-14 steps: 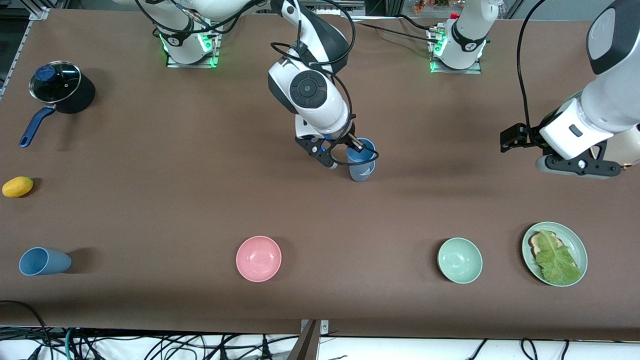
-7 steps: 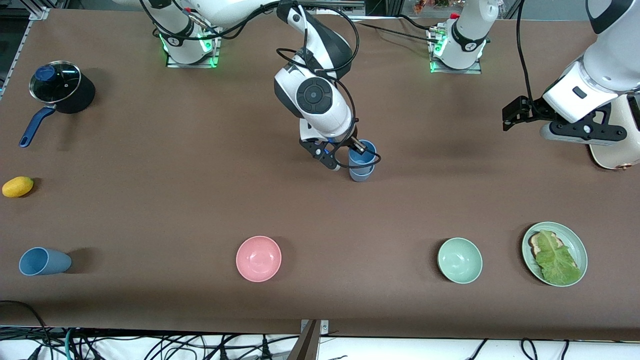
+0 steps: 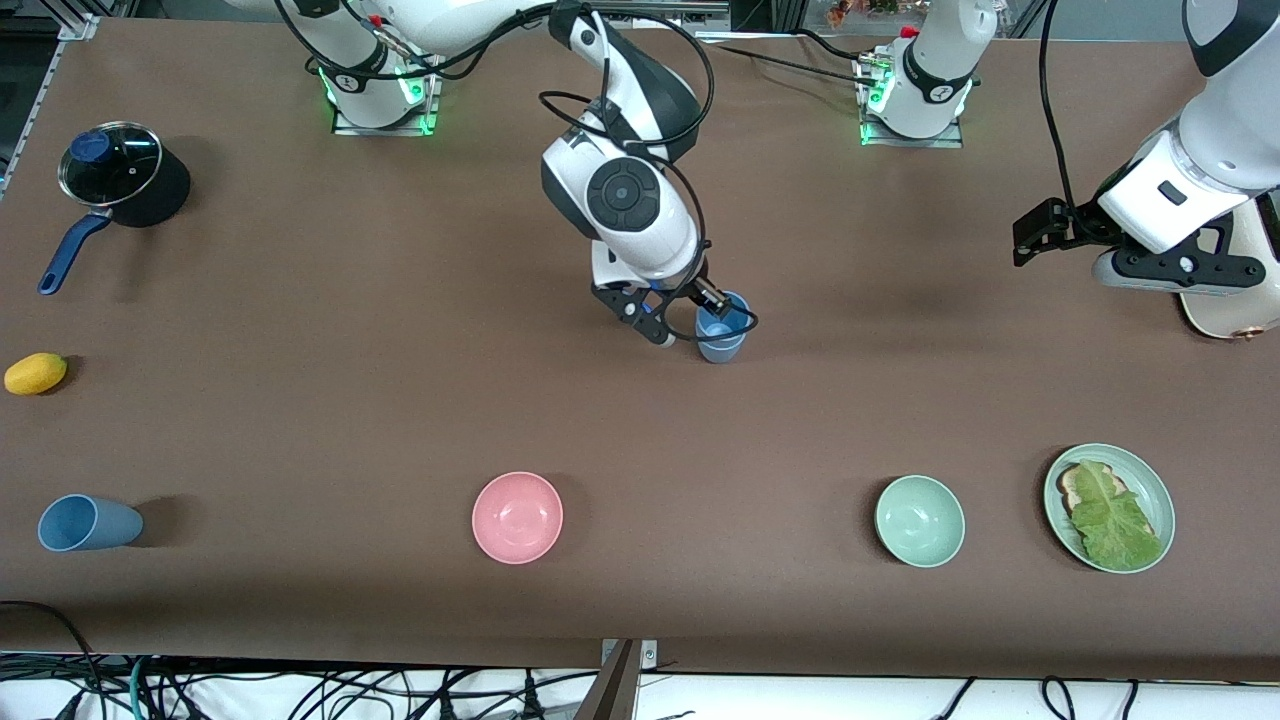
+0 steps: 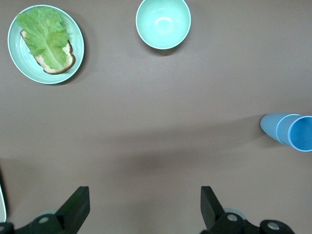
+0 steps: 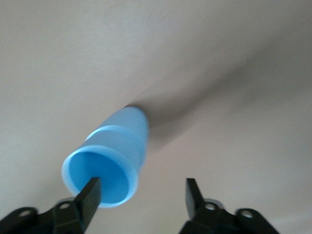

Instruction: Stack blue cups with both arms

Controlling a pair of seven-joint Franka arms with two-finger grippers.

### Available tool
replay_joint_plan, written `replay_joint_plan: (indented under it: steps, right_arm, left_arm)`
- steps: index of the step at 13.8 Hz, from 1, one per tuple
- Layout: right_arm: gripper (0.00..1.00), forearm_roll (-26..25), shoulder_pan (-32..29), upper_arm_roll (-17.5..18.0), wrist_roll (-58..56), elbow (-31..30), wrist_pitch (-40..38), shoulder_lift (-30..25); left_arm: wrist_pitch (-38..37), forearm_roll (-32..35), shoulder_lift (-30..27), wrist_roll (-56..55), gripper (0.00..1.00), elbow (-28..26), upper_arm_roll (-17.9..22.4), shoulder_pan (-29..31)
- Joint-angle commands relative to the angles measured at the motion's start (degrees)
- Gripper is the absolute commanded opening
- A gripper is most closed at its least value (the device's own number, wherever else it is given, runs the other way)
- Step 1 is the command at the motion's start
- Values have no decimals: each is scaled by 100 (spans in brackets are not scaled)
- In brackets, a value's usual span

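Blue cups (image 3: 721,335) nested; right end effector (image 3: 688,318) open, straddling rim.

Three blue cups (image 3: 721,335), two of them nested; two bowls (image 3: 517,517); one plate (image 3: 1152,478), pot (image 3: 125,178), lemon (image 3: 35,373).

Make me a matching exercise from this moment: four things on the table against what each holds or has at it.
Things:
1 pot
2 plate
3 pink bowl
4 stacked cups

States:
A bread and lettuce
B open right gripper straddling the rim
C glass lid on
D nothing inside

Pairs: 1-C, 2-A, 3-D, 4-B.

The left gripper waits open over the table's left-arm end.
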Motion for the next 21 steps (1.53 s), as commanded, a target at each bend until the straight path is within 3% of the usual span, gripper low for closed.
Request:
replay_joint_plan:
  steps: [1,3,8,10,13,15,18,21]
  right_arm:
    - [100,-76,-611,67,-1325,61,-959,-188]
    - [100,-85,-753,-396,-2109,-79,-1444,-224]
    - [100,-103,-796,-1303,-3788,-888,-1472,-417]
    - [100,-260,-1199,-1234,-4098,-1142,-1507,-592]
    - [100,-1085,-1691,-989,-4968,-2169,-1342,-1285]
    - [100,-1245,-2419,-480,-5223,-2776,-1008,-1786]
    - [100,-1535,-3097,-382,-5435,-3558,-831,-2672]
    - [100,-1640,-3775,-127,-6399,-4210,-953,-3693]
  left_arm:
    - [49,-94,-23,-29,100,-9,12,28]
    - [49,-94,-23,-21,100,-9,12,28]
    - [41,-86,-23,-29,100,-1,12,28]
    - [41,-68,-23,-29,100,-9,12,28]
    - [32,-59,-23,-29,100,-9,4,28]
    - [-3,-59,-23,-29,100,-9,4,28]
    - [-3,-59,-32,-29,100,-9,-5,28]
    - [-3,-59,-32,-29,100,-9,4,28]
